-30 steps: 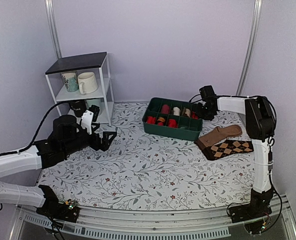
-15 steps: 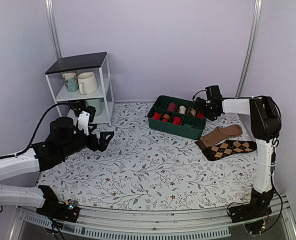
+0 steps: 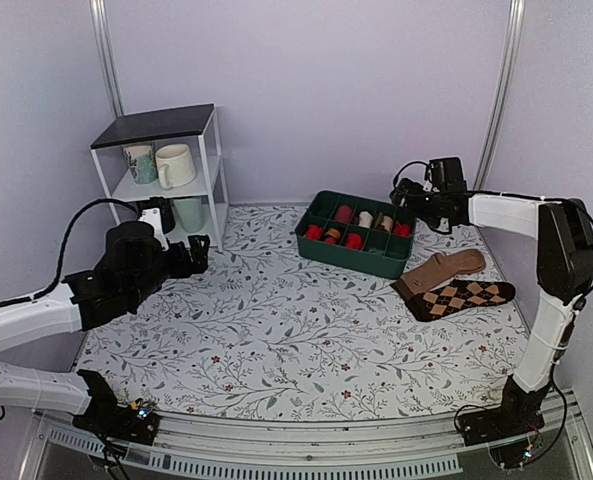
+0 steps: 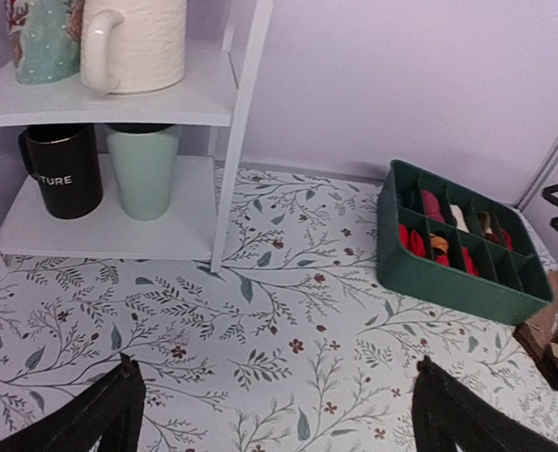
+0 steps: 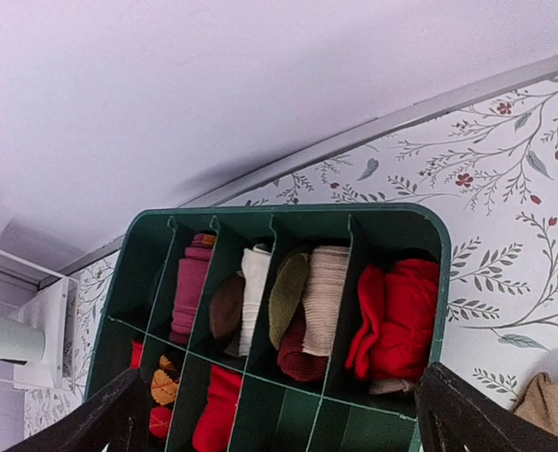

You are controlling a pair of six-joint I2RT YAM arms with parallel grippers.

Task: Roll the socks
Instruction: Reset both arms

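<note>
Right wrist view: rolled socks (image 5: 398, 315) tucked in end cell of bin (image 5: 288, 213), likely for storage; right gripper (image 5: 279, 414) spread empty above; left gripper (image 4: 276, 395) likewise, by shelf (image 4: 119, 99).

We log the table (image 3: 306, 340) as open ground across its middle and near side, bare floral cloth between both arms. Far left: white shelf rack (image 3: 166, 180), mugs (image 4: 137, 42) on its tiers, standing near the left gripper (image 3: 198, 252). Far right of centre: green divided box (image 3: 356, 250), its far cells packed, red socks (image 5: 401, 315) filling the end cell; the right gripper (image 3: 406, 196) hangs above that end, back wall (image 3: 356, 100) close behind. Flat socks (image 3: 446, 268) lie on the cloth near the box's right corner
</note>
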